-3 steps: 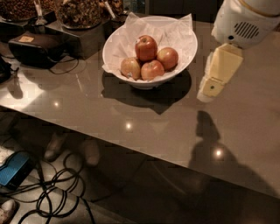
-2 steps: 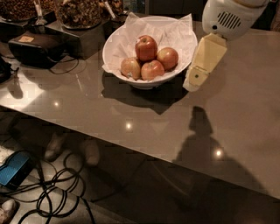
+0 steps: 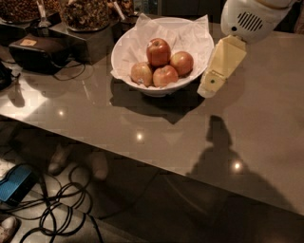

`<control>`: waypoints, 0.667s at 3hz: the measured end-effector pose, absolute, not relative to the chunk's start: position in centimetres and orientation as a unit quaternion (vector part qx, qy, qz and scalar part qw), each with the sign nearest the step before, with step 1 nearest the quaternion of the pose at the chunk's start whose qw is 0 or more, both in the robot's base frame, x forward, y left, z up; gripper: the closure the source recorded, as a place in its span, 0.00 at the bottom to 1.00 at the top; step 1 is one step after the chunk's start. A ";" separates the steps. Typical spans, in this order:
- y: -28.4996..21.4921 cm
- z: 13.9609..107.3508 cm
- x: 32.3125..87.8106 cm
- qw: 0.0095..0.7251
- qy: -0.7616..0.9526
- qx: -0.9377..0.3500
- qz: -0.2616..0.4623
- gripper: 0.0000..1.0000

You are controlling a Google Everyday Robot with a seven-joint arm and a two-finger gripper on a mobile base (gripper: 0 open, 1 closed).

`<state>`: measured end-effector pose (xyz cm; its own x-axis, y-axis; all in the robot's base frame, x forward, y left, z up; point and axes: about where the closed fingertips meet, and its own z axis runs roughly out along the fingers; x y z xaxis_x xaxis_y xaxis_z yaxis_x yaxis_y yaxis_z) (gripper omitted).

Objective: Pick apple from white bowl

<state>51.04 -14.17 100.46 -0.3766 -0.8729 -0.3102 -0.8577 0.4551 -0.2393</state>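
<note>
The pale yellow gripper (image 3: 210, 87) hangs tip-down just beside the right rim of the white bowl (image 3: 155, 90), above the grey table (image 3: 266, 118). From this side I cannot tell whether it is open or closed, and it holds nothing that shows. Above it sits the white rounded wrist housing (image 3: 249, 19) with a slotted vent.

The apple (image 3: 158, 51), the deepest red and largest, rests on top of the pile in the bowl, on crumpled white paper (image 3: 190, 33). It touches three paler, yellow-blushed apples (image 3: 165, 76) below and beside it.

Behind the bowl to the left stand dark dishes of nuts (image 3: 88, 12). A black box (image 3: 40, 54) near them carries a small tan label (image 3: 28, 42), too small to read. Cables (image 3: 57, 213) lie on the floor below.
</note>
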 end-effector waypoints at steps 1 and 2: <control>-12.7 100.8 51.9 0.216 0.831 -0.513 0.002 0.00; -11.4 100.9 52.9 0.219 0.833 -0.509 0.018 0.00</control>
